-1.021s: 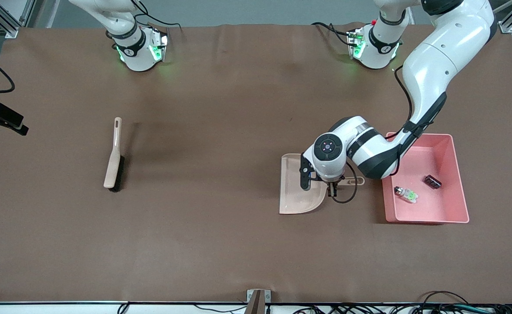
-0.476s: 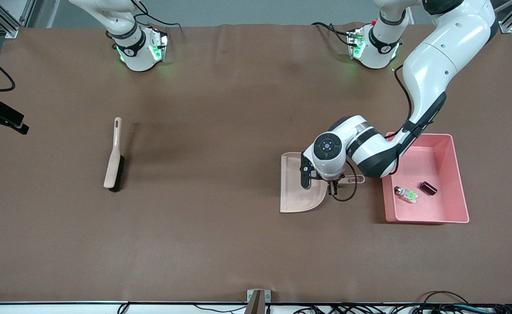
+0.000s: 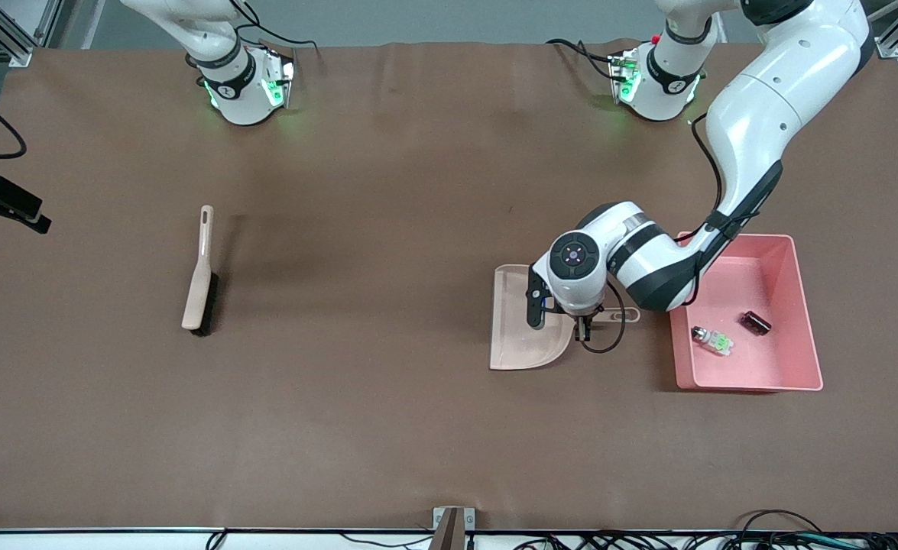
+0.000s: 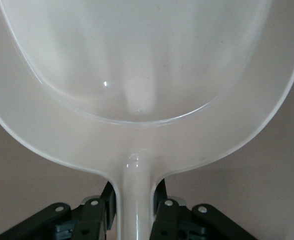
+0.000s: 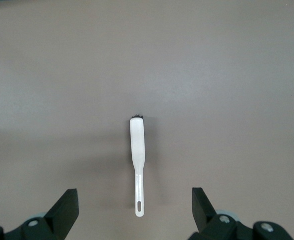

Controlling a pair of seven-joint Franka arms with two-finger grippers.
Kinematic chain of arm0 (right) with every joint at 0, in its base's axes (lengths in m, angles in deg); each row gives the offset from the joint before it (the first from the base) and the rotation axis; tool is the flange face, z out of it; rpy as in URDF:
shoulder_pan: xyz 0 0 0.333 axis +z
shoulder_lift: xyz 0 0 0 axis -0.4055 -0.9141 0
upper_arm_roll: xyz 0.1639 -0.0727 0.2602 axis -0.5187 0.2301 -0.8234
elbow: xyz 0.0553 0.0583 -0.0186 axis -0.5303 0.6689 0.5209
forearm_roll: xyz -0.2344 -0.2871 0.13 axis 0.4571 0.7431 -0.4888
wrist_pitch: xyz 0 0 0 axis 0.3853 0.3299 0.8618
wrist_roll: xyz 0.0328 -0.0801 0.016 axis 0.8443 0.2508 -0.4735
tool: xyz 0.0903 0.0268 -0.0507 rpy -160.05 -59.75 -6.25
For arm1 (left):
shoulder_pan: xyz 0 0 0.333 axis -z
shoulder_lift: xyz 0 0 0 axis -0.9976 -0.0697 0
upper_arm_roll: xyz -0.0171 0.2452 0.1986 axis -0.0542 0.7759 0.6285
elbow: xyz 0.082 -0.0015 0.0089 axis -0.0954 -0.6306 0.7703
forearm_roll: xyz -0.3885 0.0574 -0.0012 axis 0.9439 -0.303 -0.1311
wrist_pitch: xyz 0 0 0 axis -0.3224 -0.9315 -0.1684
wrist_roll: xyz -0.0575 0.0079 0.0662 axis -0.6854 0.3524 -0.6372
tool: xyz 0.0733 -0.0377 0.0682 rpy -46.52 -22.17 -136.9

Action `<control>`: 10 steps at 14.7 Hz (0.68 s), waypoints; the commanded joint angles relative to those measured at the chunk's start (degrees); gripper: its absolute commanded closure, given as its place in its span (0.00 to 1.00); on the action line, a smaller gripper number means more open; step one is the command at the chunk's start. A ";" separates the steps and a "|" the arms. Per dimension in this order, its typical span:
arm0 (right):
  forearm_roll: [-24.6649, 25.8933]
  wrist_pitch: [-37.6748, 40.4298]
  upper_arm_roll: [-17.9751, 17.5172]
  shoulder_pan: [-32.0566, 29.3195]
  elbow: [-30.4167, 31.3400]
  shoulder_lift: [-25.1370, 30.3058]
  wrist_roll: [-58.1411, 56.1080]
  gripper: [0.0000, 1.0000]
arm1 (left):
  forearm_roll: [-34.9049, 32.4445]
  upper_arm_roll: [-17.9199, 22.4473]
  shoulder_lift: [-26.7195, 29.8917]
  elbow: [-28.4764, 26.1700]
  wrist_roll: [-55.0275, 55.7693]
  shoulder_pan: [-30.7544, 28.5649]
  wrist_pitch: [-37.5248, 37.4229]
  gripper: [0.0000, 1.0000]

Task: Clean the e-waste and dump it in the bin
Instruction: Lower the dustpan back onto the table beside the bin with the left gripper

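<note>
Front view: left tool (image 3: 584, 328) clamps the dustpan (image 3: 521, 336) handle beside the bin (image 3: 800, 305), e-waste (image 3: 712, 341) already dumped; right tool (image 5: 134, 210) spread above the brush (image 5: 137, 145), waiting.

The left arm's wrist covers part of the dustpan (image 3: 521, 328) and a little of its handle. In the left wrist view the pan runs off the frame. The two parts in the bin (image 3: 800, 305) are too small to identify.

A brown desk (image 3: 387, 428) carries a brush (image 3: 201, 272) toward the right arm's end, and a beige dustpan (image 3: 516, 340) beside the pink bin (image 3: 804, 321)
</note>
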 commanded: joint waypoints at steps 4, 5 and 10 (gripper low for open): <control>1.37 1.12 -0.34 0.51 -0.90 -0.04 -0.10 0.00 | 0.32 -0.04 1.87 -2.14 -0.94 -0.06 -0.60 0.88; 1.37 1.12 -0.34 0.59 -0.90 -0.04 -0.10 0.00 | 0.32 -0.13 1.96 -2.66 -0.59 -0.15 -0.60 0.86; 1.37 1.03 -0.34 0.51 -0.90 -0.13 -0.27 0.00 | 1.03 -1.70 2.49 -2.49 5.46 -1.03 -5.42 0.00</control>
